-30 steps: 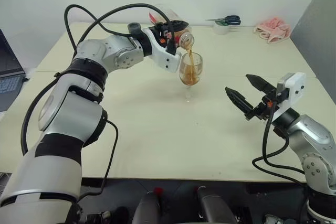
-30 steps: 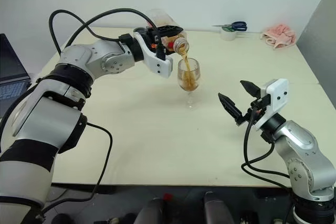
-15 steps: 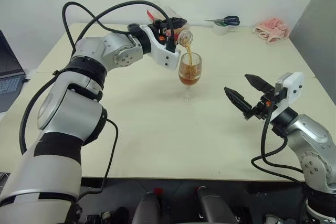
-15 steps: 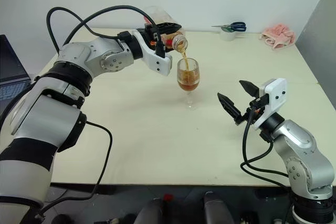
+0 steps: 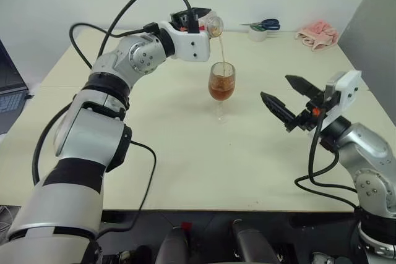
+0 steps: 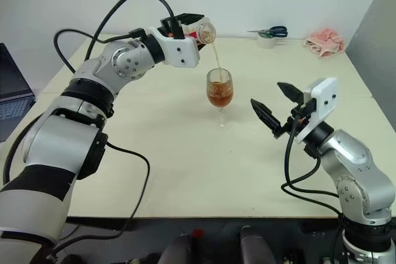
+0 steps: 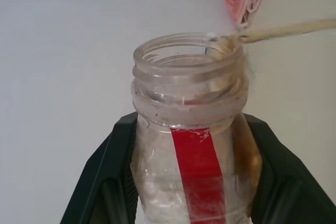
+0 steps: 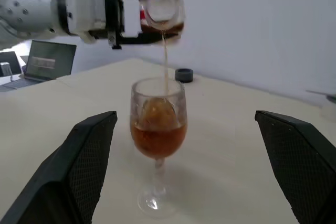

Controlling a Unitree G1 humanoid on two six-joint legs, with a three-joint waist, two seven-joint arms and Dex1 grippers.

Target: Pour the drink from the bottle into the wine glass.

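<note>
My left claw (image 6: 193, 29) grips the tipped bottle (image 6: 202, 30) high above the glass (image 6: 219, 94) on the table (image 6: 185, 153), right claw (image 6: 276, 108) open beside it; the thin stream could miss the rim and splash.

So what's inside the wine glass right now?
The clear stemmed wine glass holds reddish-brown drink filling about the lower half of its bowl. A thin stream falls in from the tipped clear plastic bottle above. The froth where the stream lands is too blurry to tell.
</note>
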